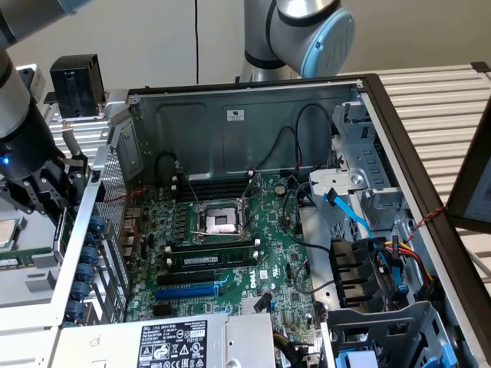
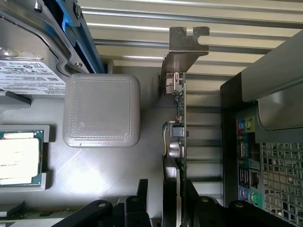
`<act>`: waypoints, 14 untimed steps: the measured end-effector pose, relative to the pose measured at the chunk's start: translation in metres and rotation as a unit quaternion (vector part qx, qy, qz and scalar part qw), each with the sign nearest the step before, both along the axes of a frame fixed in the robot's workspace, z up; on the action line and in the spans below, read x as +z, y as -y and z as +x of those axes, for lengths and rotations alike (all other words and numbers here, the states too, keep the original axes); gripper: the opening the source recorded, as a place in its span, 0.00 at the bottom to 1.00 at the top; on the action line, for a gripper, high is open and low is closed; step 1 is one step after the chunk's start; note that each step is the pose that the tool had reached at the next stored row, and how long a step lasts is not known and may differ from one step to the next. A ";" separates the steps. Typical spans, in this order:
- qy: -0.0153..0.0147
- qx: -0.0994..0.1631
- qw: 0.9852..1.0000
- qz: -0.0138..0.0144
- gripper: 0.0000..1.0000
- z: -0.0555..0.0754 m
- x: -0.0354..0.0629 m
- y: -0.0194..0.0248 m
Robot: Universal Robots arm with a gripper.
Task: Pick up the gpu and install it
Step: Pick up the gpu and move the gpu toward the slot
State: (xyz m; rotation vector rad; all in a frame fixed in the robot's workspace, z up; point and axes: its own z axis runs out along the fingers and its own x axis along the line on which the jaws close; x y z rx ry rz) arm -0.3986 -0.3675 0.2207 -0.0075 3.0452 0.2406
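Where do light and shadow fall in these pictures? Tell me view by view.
Exterior view: soft, even light, no hard shadows inside the computer case, and a small blue light glowing on the arm. Wrist view: bright streaks on the slatted table, with the gripper dark around the graphics card.

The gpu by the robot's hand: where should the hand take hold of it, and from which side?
Across its two flat faces, near the end away from the silver bracket, I'd say. The gpu sits edge-on to the hand, thin and flat-sided, so the hand, lined up over its long edge, can straddle it and leave the bracket free.
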 end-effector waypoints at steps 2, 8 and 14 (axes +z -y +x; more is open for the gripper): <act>0.000 0.000 1.000 -0.001 0.41 0.000 0.0000 0.0000; 0.000 -0.006 1.000 -0.001 0.41 0.001 0.0000 0.0001; 0.000 -0.016 1.000 -0.002 0.41 0.001 0.0001 0.0000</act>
